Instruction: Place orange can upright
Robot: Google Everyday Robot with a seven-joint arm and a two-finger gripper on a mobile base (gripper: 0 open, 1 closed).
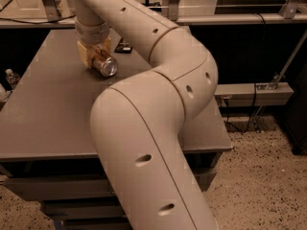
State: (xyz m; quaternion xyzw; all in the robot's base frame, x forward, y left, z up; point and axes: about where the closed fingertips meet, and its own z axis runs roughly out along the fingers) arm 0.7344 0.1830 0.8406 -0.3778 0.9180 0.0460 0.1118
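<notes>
Gripper near counter's far edge is closing around can at its sides; we see it tilted, so we'd say wrist must rotate it upright.

The orange can lies tipped on its side, shiny silver end showing, between the claw's open fingers near the table's back.

gripper, far side of table, hides rear half of orange can
</notes>
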